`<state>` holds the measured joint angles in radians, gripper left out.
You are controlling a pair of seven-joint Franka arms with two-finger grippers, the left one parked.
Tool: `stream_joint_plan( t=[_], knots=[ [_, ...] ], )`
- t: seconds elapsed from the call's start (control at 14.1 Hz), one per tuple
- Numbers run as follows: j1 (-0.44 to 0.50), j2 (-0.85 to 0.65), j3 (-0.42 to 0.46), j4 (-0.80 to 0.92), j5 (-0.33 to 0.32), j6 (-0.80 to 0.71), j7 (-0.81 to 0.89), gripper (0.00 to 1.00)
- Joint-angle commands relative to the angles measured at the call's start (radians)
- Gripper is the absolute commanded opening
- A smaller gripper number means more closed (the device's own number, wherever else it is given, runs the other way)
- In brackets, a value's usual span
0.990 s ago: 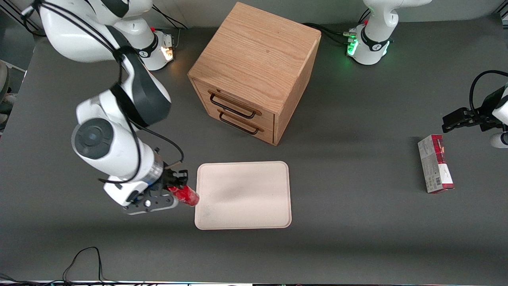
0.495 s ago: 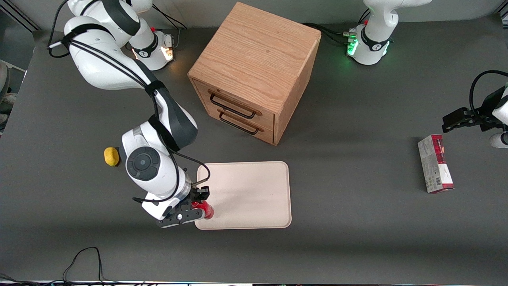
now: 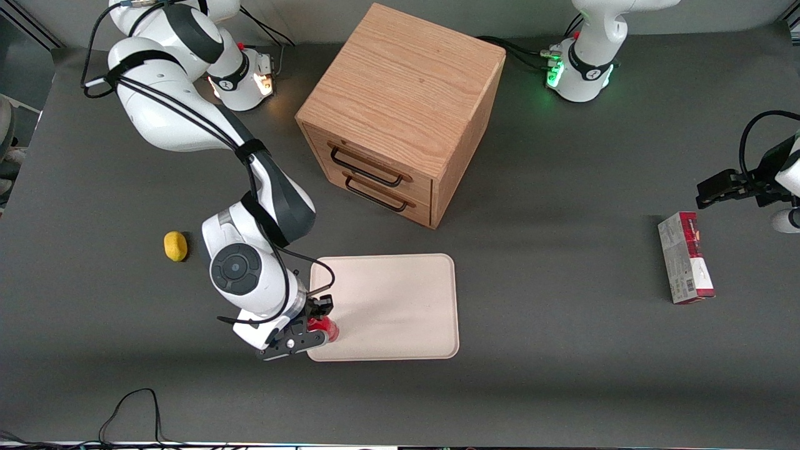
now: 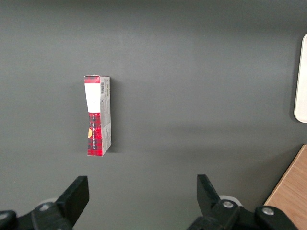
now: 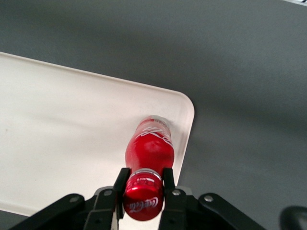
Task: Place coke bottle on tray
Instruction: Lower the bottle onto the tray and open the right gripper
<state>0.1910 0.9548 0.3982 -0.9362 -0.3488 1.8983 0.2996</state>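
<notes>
The red coke bottle [image 5: 148,153] stands upright over the cream tray [image 5: 72,134], close to the tray's corner, its base at or just above the tray floor. My gripper [image 5: 144,184] is shut on the bottle's red cap, one finger on each side. In the front view the gripper [image 3: 315,325] is over the tray's [image 3: 394,306] near corner at the working arm's end, and only a bit of the red bottle [image 3: 328,329] shows under the wrist.
A wooden drawer cabinet [image 3: 400,112] stands farther from the front camera than the tray. A yellow lemon [image 3: 175,245] lies beside the working arm. A red-and-white carton [image 3: 685,257] lies toward the parked arm's end, also in the left wrist view [image 4: 98,115].
My gripper carried the bottle from beside the tray's edge to over the tray's near corner, turning it upright. In the last half second it barely shifted.
</notes>
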Motion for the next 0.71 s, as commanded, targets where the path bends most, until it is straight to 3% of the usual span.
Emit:
stream_joint_plan(
  t=[0.0, 0.07, 0.49, 0.64],
  knots=[
    [-0.004, -0.004, 0.007, -0.018, -0.021, 0.031, -0.007, 0.78],
    [-0.005, -0.005, 0.007, -0.021, -0.021, 0.033, -0.004, 1.00],
    [-0.013, -0.066, 0.010, -0.019, -0.012, 0.024, 0.013, 1.00],
    [-0.037, -0.166, 0.005, -0.064, 0.075, -0.036, 0.001, 1.00]
  ],
)
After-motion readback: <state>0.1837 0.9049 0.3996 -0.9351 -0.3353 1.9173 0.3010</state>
